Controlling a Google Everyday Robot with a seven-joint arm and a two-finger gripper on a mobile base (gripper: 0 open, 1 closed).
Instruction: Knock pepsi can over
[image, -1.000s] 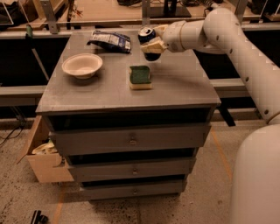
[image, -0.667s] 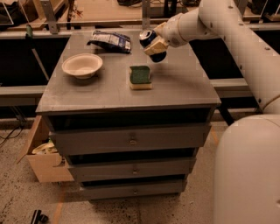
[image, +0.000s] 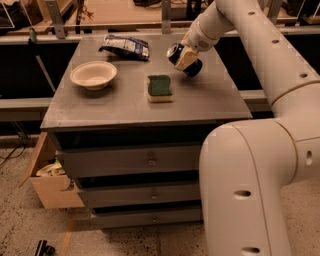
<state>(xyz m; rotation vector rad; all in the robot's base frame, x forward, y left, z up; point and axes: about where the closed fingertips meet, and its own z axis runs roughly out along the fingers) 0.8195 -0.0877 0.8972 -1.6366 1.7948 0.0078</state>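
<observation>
The pepsi can (image: 194, 68) is dark blue with a silver top rim. It is tilted, its top toward the upper left, at the back right of the grey cabinet top (image: 120, 107). My gripper (image: 184, 57) comes in from the upper right and is shut on the can. One cream finger (image: 186, 57) lies across the can's front; the other finger is hidden behind it. The can's lower end is at or just above the tabletop; I cannot tell whether it touches.
A green-topped sponge (image: 159, 88) lies left of the can in front. A pale bowl (image: 93, 75) sits at the left. A crinkled blue-and-white snack bag (image: 126, 46) lies at the back. My arm fills the right side. A cardboard box (image: 52, 184) stands on the floor at left.
The can has gone from upright to tilted in my gripper, its top now leaning to the left. My arm has swung closer to the camera.
</observation>
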